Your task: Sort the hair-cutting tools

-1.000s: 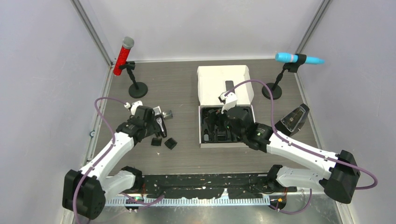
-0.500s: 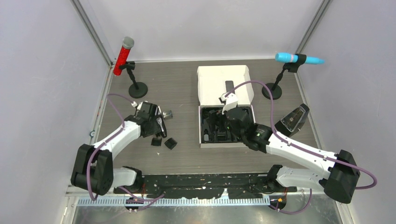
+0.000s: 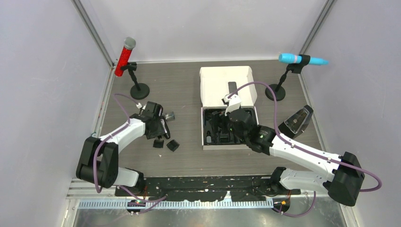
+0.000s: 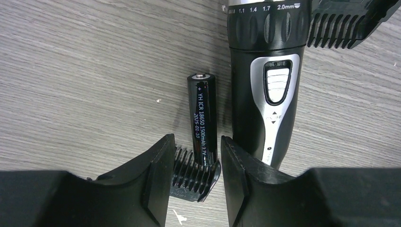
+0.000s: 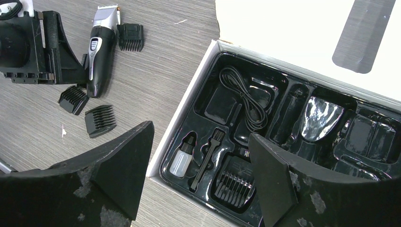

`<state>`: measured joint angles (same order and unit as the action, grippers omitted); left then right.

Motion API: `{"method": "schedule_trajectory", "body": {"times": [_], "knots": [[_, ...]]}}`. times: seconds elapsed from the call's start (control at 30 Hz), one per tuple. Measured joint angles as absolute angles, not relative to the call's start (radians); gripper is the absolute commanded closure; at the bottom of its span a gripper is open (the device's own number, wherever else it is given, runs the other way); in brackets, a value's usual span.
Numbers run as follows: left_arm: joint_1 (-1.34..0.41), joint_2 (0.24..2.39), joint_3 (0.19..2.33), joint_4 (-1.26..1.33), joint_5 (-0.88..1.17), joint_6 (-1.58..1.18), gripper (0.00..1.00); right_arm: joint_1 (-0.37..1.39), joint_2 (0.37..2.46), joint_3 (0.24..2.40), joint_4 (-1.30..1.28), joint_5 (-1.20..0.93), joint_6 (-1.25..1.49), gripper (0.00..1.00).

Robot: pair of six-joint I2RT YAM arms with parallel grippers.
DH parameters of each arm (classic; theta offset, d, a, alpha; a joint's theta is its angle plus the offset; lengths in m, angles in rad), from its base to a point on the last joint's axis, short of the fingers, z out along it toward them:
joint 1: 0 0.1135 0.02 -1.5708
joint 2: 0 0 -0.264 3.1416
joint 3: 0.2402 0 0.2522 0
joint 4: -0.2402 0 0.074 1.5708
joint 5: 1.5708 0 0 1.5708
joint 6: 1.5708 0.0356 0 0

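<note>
The black-and-silver clipper [image 4: 265, 94] lies flat on the table, left of the white box [image 3: 226, 80]. A black battery [image 4: 203, 113] lies alongside it. My left gripper [image 4: 196, 142] is down at the clipper's tail, its pads apart on either side of the battery, over a small black comb attachment [image 4: 196, 177] whose teeth sit under the battery's end. Other combs lie loose: one by the clipper head [image 5: 130, 37] and one nearer me [image 5: 73, 99] [image 5: 100, 120]. My right gripper [image 5: 201, 142] hangs open over the near left corner of the black tray [image 5: 217, 101], where another comb [image 5: 231, 182] sits in a pocket.
The tray also holds a coiled cable [image 5: 246, 99], a small bottle [image 5: 179, 161] and a brush [image 5: 205, 158]. A red microphone [image 3: 125, 56] stands back left, a blue microphone [image 3: 302, 59] back right. A dark wedge-shaped object [image 3: 297, 120] lies right of the box.
My left arm has reached further onto the table and its jaws have narrowed round the battery beside the clipper. The right arm has not moved.
</note>
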<state>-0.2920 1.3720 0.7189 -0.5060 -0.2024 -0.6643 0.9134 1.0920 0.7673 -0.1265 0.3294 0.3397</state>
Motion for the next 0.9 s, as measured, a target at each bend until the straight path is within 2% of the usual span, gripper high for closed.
{"method": "schedule_trajectory", "body": {"times": [0.17,0.33,0.47,0.53,0.73,0.9], "knots": [[-0.292,1.387,0.723,-0.511,-0.196,-0.664,0.60,0.913,1.093,0.767,-0.126,0.331,0.342,0.17],[-0.292,1.388,0.733,-0.513,-0.188,-0.664,0.74,0.913,1.093,0.766,-0.126,0.331,0.343,0.17],[-0.292,1.388,0.733,-0.513,-0.181,-0.662,0.80,0.913,1.093,0.766,-0.126,0.331,0.343,0.17],[-0.292,1.386,0.733,-0.513,-0.178,-0.661,0.79,0.913,1.093,0.766,-0.126,0.331,0.343,0.17],[-0.292,1.385,0.733,-0.515,-0.177,-0.654,0.67,0.913,1.093,0.766,-0.126,0.331,0.343,0.17],[-0.292,1.386,0.736,-0.529,-0.168,-0.651,0.64,0.913,1.093,0.766,-0.126,0.331,0.344,0.17]]}}
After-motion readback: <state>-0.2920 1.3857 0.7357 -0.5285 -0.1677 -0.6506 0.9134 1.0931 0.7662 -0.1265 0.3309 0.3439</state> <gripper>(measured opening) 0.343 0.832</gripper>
